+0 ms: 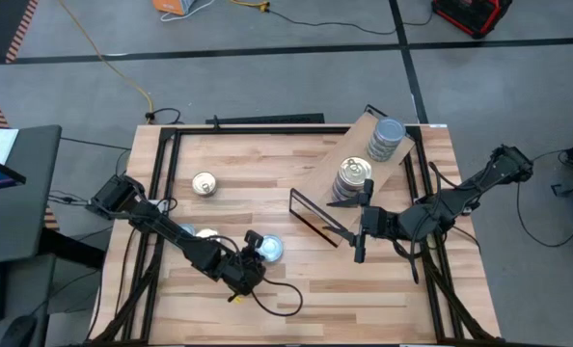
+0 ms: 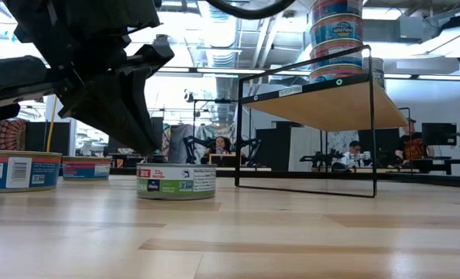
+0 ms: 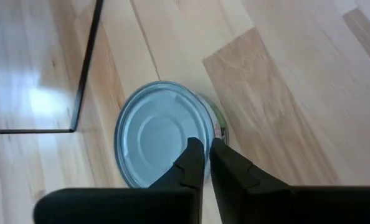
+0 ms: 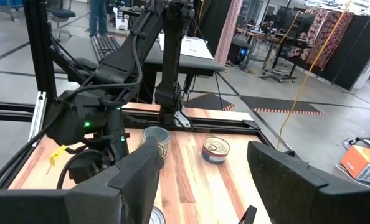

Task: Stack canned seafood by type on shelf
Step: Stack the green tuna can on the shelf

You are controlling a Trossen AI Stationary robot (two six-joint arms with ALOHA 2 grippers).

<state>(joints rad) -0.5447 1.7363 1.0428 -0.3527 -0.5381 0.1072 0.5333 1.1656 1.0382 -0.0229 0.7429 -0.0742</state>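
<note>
loose tins (image 1: 204,183) 4 | tin stacks (image 1: 354,176) 2 | shelf (image 1: 315,179) 1 | arms (image 1: 161,220) 2

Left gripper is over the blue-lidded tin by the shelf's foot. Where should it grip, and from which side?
Grip the blue-lidded tin across its round side wall, coming straight down from above. It lies flat on the tabletop, lid up, too low for a side approach. The left gripper looks nearly shut over the lid, so open wider than the lid first.

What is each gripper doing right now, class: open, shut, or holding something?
Left gripper: shut, fingers together above the flat round light blue-lidded metal tin, gripping nothing.
Right gripper: open, empty, in front of the shelf.
</note>
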